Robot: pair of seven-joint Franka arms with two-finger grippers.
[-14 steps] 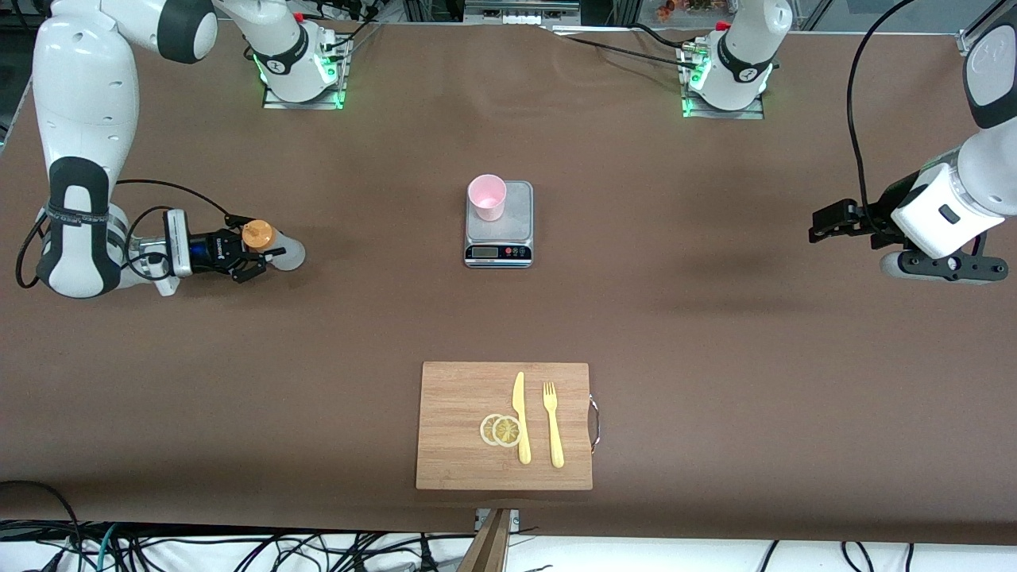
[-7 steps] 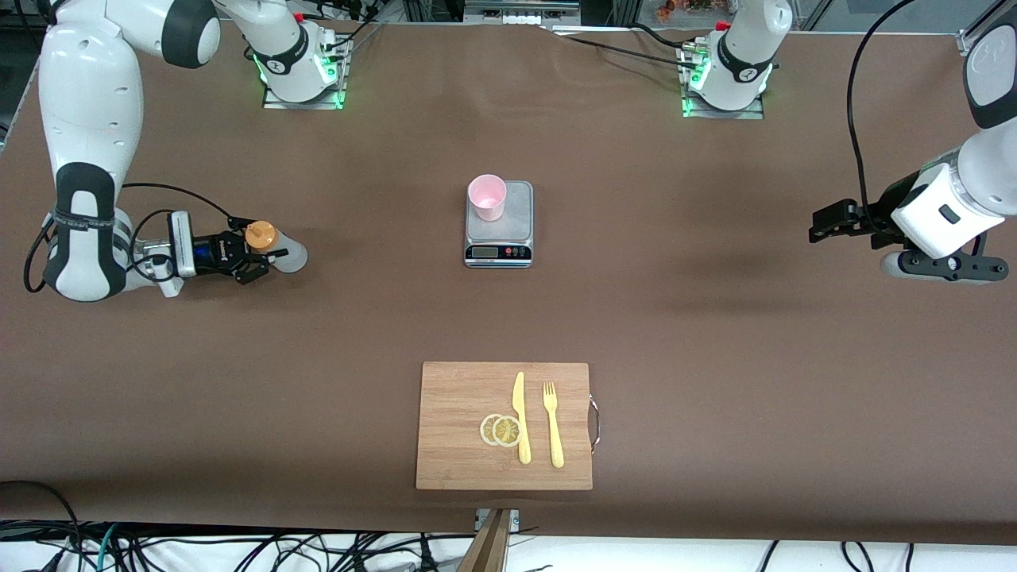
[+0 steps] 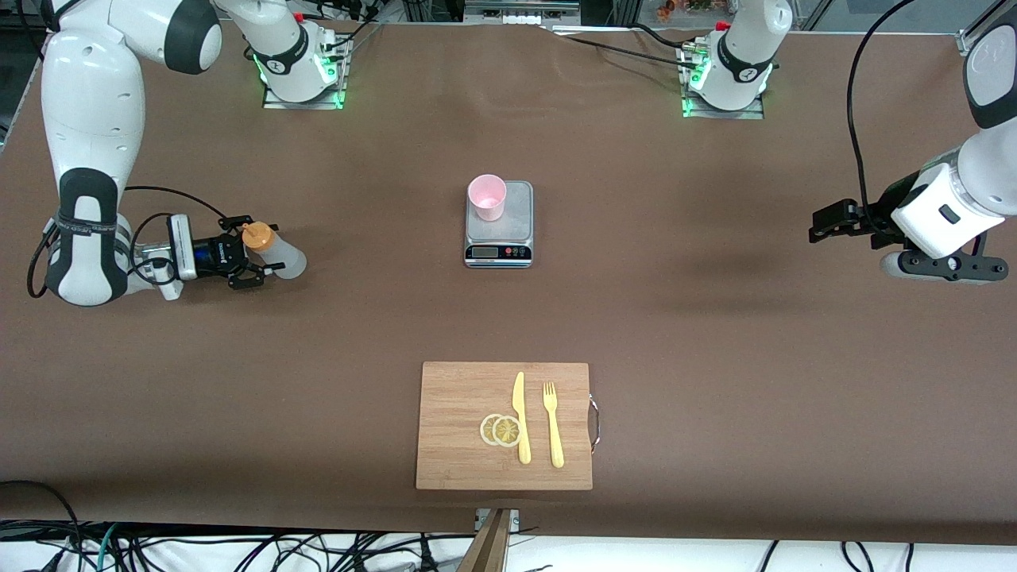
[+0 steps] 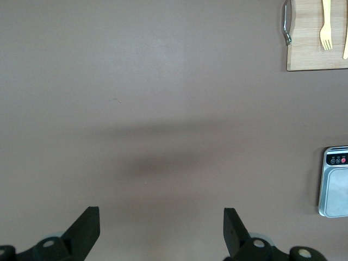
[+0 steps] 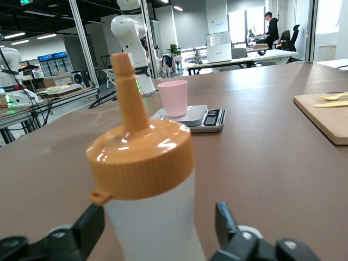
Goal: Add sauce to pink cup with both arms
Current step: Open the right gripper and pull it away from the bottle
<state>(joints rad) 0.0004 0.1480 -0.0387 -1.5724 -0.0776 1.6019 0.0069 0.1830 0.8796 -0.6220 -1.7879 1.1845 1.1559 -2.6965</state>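
Bamboo cutting board [image 3: 504, 425] nearest front camera; on it two lemon slices [image 3: 501, 430], yellow plastic knife [image 3: 520, 416], yellow plastic fork [image 3: 552, 423].

Small translucent whitish squeeze bottle with orange nozzle cap [image 3: 270, 250] upright on table toward right arm's end, between fingers of right gripper [image 3: 256, 253]; jaws spread, fingers apart from bottle walls in right wrist view.

Light-pink tapered plastic cup [image 3: 486, 196] on grey scale [image 3: 499, 223], mid-table.

Left gripper [image 4: 161, 231] waits over bare table at left arm's end, jaws wide, empty.

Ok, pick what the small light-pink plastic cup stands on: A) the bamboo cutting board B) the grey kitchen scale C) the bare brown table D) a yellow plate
B: the small light-pink plastic cup stands on the platform of the grey kitchen scale, at a corner away from its display.
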